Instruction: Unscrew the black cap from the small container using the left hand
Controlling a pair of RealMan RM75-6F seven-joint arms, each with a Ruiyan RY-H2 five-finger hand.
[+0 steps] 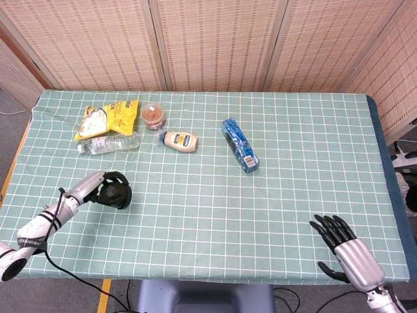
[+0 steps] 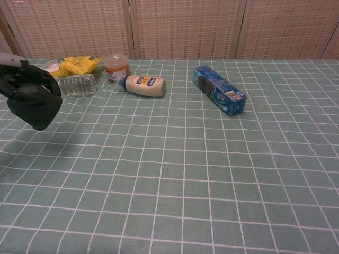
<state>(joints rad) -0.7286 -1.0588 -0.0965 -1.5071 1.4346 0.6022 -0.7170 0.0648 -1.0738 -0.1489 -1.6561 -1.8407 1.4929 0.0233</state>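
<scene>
We see our left hand (image 1: 115,194) low over the near-left part of the green checked tablecloth (image 1: 215,195), its black fingers curled around a round black object; in the chest view the same left hand (image 2: 33,100) shows as a dark closed shape at the left edge, above its own shadow on the cloth. Our right hand (image 1: 344,251) sits at the near-right corner of the table, fingers stretched out and slightly apart, holding nothing. The small round container with a brownish filling and a pale lid (image 1: 153,115) stands upright at the far-left of the cloth, well apart from our left hand; we cannot make out a black cap on it in either view. In the chest view this small container (image 2: 116,66) stands just beside the yellow crinkled snack bag (image 2: 78,65), which lies to its left. The clear plastic water bottle (image 1: 109,143) lies on its side in front of the bag. Beside the container, toward the middle, the cream squeeze bottle with a blue and yellow label (image 1: 180,140) lies on its side with its cap pointing left. Further right, the long blue cardboard box (image 1: 239,144) lies flat, angled across the squares, well apart from the other items.
</scene>
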